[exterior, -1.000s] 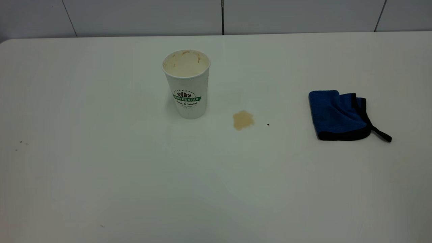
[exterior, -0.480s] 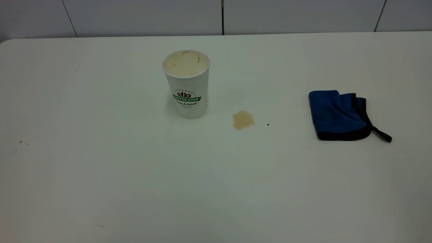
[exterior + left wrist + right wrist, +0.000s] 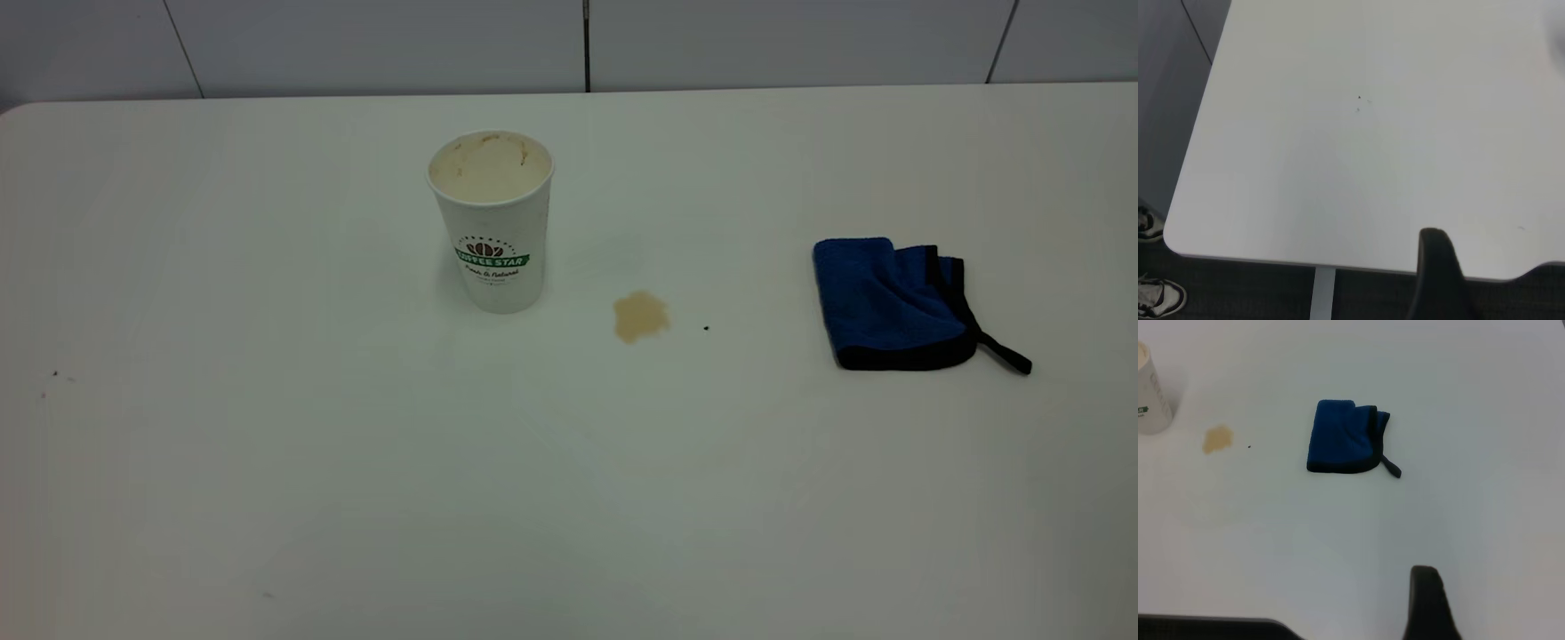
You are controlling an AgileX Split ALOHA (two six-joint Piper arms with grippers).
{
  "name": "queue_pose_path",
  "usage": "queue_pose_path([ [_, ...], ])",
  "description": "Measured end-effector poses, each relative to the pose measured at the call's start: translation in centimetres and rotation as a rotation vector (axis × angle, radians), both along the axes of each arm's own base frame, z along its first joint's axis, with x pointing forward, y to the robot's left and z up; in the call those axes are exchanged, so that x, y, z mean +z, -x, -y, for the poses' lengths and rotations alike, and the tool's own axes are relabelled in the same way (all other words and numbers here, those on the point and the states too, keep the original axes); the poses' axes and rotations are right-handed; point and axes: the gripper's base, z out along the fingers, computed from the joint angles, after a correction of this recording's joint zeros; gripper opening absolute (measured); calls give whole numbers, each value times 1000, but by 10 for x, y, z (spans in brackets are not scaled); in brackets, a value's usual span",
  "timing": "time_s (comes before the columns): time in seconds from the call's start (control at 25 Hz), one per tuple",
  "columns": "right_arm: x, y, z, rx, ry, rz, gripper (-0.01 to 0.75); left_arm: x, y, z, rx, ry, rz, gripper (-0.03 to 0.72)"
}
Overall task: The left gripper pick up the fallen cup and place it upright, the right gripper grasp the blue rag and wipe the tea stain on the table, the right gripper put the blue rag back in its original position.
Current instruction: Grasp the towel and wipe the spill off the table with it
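Observation:
The white cup (image 3: 491, 222) with the green logo band stands upright on the white table (image 3: 267, 462), left of centre; it also shows at the edge of the right wrist view (image 3: 1150, 397). The light-brown tea stain (image 3: 640, 316) lies just right of the cup and also shows in the right wrist view (image 3: 1217, 439). The folded blue rag (image 3: 893, 302) lies flat at the right, its black loop tail pointing right; it shows in the right wrist view (image 3: 1345, 437) too. Neither gripper is in the exterior view. The left gripper (image 3: 1438, 277) is over the table's near left corner. The right gripper (image 3: 1426, 603) is well back from the rag.
A tiny black speck (image 3: 706, 328) lies between stain and rag. Small dark specks (image 3: 55, 374) mark the table's left side. A tiled wall runs behind the far edge. Someone's shoes (image 3: 1151, 223) are on the dark floor beside the table corner.

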Motion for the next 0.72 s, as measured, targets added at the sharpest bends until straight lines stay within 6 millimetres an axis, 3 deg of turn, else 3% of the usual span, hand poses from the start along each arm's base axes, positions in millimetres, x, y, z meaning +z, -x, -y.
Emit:
queue_pose_path([
  [0.72,0,0,-2,11,-16,1,534,0,0,0,0,0,0,487],
])
